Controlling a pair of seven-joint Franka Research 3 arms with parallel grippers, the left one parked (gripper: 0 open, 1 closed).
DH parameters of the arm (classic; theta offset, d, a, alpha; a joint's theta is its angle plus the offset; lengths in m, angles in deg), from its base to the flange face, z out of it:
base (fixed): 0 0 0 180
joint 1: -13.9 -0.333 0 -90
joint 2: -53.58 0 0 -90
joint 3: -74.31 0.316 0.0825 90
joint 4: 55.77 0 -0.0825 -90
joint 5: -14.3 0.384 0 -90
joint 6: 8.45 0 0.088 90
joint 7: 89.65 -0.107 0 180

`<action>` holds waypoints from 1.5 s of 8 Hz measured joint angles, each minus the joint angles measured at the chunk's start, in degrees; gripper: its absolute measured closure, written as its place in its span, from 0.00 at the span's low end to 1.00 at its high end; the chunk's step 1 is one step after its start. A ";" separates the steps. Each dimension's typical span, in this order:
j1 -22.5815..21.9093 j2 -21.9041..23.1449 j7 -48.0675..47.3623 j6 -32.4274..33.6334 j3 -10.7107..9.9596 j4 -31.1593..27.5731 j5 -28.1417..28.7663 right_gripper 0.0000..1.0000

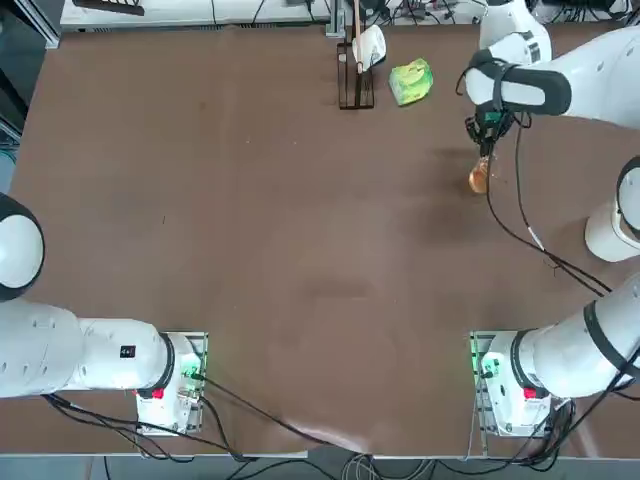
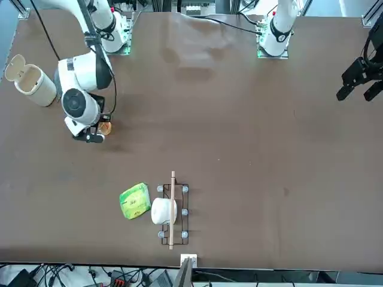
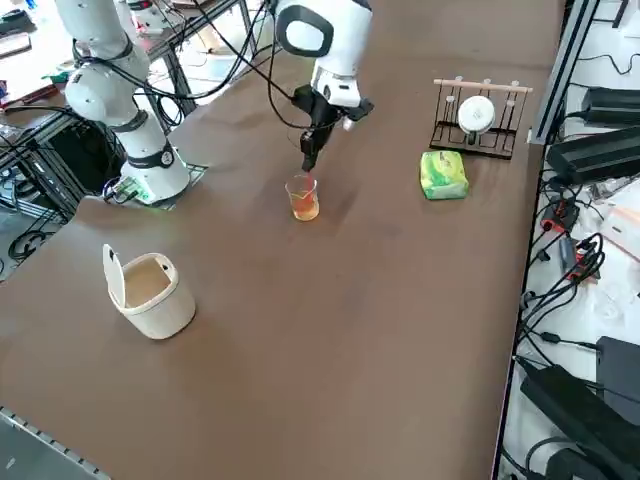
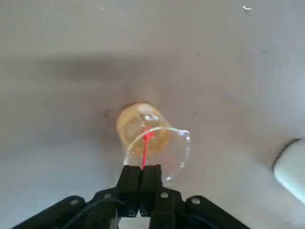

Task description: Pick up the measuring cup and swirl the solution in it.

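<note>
Right gripper (image 3: 308, 162): sits in the upper middle of the right side view, pointing down, with the fingers pressed together. In the wrist view the two black fingers (image 4: 142, 177) meet on a thin red stick, so the gripper is holding the stick, which reaches down into the measuring cup.

Measuring cup: in the right side view the measuring cup (image 3: 302, 197) stands directly beneath the fingertips, just below the centre-top of the frame. Its base touches the bench (image 3: 350, 320). In the top view the cup (image 1: 479, 178) appears in the upper right, immediately below the gripper (image 1: 486, 143). In the front view it (image 2: 105, 127) is at the left of the frame, tucked against the gripper (image 2: 94, 137) and partly hidden by the arm.

Solution: the orange solution (image 3: 305, 207) fills the lower part of the cup. In the wrist view it (image 4: 136, 124) shows as an amber pool at the bottom, seen through the open mouth, and the cup appears tilted relative to the camera.

Other items: a white lidded cup (image 3: 148, 291) stands at lower left of the right side view, well apart. A yellow-green packet (image 3: 443, 174) lies beside a wire rack (image 3: 478, 120) at upper right.
</note>
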 joint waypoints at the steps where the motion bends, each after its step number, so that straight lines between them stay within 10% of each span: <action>1: 0.01 -0.13 -0.26 0.33 -0.06 0.00 -0.43 0.98; 8: -1.30 -2.30 -3.43 0.82 -0.13 0.16 -4.43 0.88; 12: -1.71 -2.34 -3.58 1.10 -0.09 1.65 -4.44 0.30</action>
